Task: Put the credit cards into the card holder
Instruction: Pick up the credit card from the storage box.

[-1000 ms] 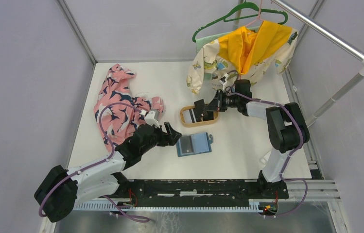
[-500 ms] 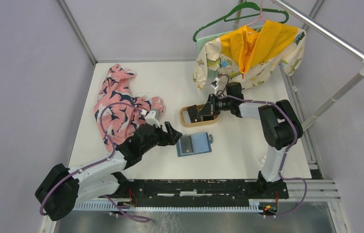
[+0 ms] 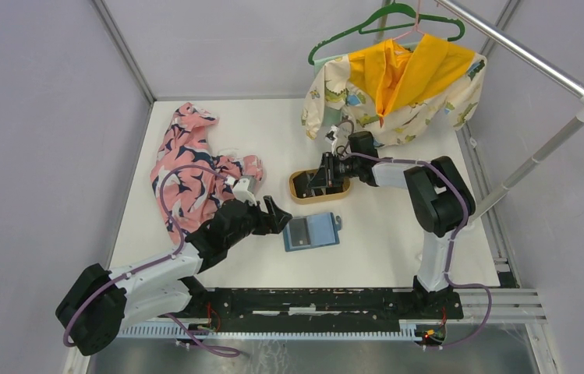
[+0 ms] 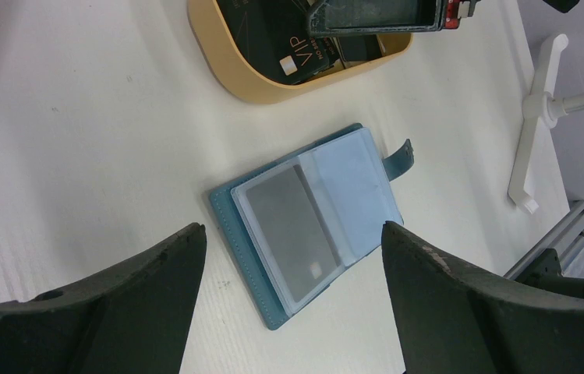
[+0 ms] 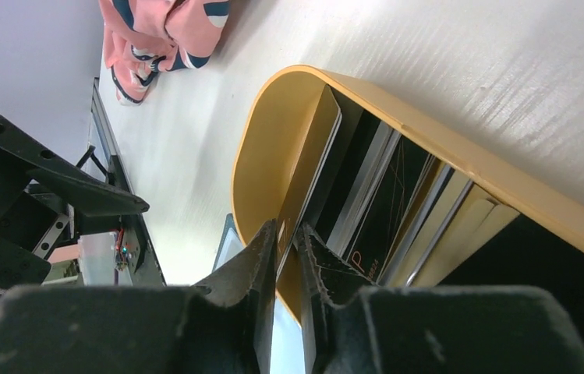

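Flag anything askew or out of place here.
The credit cards in the oval wooden tray lie jumbled and overlapping; one stands on edge against the tray wall, between the fingers of the right gripper. A pink patterned garment lies crumpled left of the tray.

Robot lab test cell: grey panelled walls [image 3: 39, 117], aluminium frame posts [image 3: 125, 51], white tabletop [image 3: 382, 249], garment rail [image 3: 522, 51] upper right.

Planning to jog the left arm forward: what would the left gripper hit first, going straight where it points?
Most likely the open card holder just ahead of the left gripper; the gripper is a little above the tabletop.
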`<action>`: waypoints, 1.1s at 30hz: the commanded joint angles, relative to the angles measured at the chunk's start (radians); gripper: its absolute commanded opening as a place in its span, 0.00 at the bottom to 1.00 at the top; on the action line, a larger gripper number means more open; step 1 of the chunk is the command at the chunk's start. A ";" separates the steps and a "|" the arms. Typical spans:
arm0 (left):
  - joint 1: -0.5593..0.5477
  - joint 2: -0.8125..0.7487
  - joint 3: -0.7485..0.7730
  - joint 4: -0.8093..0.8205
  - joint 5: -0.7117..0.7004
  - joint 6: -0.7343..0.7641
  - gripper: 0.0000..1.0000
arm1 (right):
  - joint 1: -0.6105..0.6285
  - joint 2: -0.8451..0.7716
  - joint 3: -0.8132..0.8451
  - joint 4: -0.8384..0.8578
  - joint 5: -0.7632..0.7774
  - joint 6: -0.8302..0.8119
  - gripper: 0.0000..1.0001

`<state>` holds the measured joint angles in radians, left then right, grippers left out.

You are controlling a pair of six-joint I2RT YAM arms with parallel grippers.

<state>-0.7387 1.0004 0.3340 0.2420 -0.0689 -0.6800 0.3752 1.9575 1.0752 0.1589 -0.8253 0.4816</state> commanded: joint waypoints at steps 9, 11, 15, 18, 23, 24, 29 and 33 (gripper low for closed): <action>0.001 -0.029 0.000 0.035 -0.017 -0.026 0.88 | 0.058 0.057 0.095 -0.022 0.025 -0.017 0.33; 0.003 -0.030 0.002 0.034 -0.018 -0.026 0.88 | 0.068 0.069 0.108 -0.027 0.023 -0.011 0.33; 0.001 -0.028 0.005 0.033 -0.014 -0.027 0.88 | 0.077 0.101 0.125 -0.031 0.024 0.010 0.36; 0.002 -0.033 0.005 0.026 -0.014 -0.029 0.88 | 0.076 0.119 0.130 -0.035 0.022 0.024 0.37; 0.003 -0.050 0.003 0.013 -0.019 -0.033 0.88 | 0.064 0.097 0.125 -0.026 0.001 0.041 0.38; 0.001 -0.052 0.003 0.010 -0.019 -0.033 0.88 | 0.058 0.089 0.120 -0.019 -0.003 0.048 0.38; 0.002 -0.067 0.003 -0.009 -0.022 -0.033 0.88 | 0.033 0.064 0.094 0.019 -0.026 0.084 0.38; 0.002 -0.086 -0.001 -0.025 -0.031 -0.032 0.88 | 0.010 0.043 0.074 0.049 -0.050 0.110 0.37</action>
<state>-0.7387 0.9443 0.3332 0.2123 -0.0769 -0.6800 0.4084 2.0605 1.1664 0.1467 -0.8425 0.5541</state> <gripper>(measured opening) 0.878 0.377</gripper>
